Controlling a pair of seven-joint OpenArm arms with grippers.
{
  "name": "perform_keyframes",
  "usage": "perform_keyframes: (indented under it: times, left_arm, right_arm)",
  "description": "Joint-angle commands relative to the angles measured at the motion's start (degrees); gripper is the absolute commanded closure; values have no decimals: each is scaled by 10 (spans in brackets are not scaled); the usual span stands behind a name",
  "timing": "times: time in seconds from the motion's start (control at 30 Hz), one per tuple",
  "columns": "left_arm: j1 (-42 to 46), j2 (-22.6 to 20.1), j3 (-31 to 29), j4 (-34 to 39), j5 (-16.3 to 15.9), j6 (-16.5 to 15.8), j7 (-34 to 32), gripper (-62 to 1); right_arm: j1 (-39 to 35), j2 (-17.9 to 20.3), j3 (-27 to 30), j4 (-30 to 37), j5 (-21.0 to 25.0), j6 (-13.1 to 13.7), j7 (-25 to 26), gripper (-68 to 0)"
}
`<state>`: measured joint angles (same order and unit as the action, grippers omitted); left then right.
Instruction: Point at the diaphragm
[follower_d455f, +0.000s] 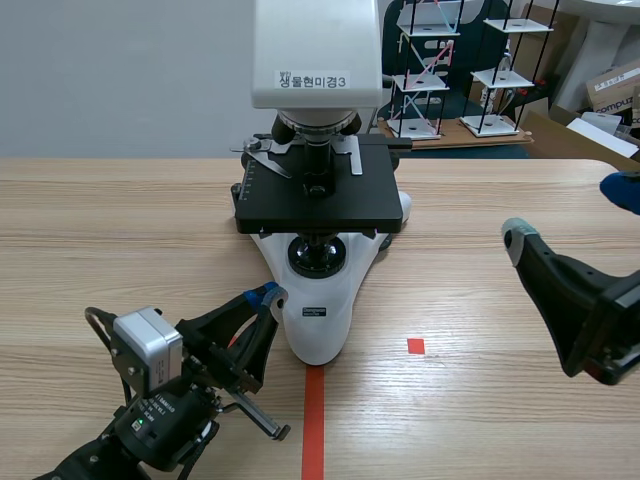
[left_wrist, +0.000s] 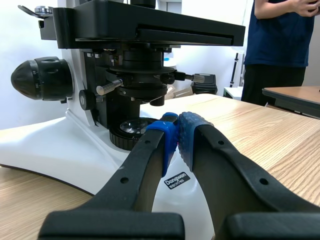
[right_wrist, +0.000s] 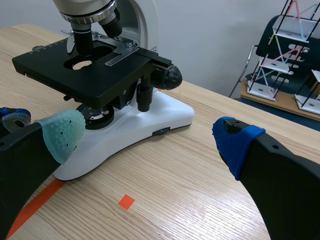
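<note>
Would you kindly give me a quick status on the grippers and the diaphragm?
Left gripper shut, tips low over the base, just short of the diaphragm. Right gripper open, off to the side. Diaphragm under the stage, nothing in the way.

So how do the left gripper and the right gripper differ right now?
The left gripper is shut; the right gripper is open. The left gripper sits at the microscope's white base; the right gripper is off to the side, apart from it. Both are black and hold nothing.
</note>
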<state>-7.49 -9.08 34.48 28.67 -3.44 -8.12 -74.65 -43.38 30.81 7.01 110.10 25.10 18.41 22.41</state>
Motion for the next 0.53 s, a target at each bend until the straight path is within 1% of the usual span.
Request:
perform_keyframes:
  times: [0.0, 0.2, 0.3, 0.5]
  left_arm:
    - [-3, -2, -3, 8, -1, 1, -8, -31]
    - [-3, -2, -3, 8, -1, 2, -8, -31]
    - [-3, -2, -3, 8, -1, 12, -8, -31]
    - [-3, -2, -3, 8, -1, 12, -8, -31]
  right_arm:
    - [5, 1, 1, 3, 6, 0, 8, -560]
    - [5, 1, 1, 3, 6, 0, 8, -560]
    - [5, 1, 1, 3, 6, 0, 8, -560]
    - [5, 1, 1, 3, 6, 0, 8, -560]
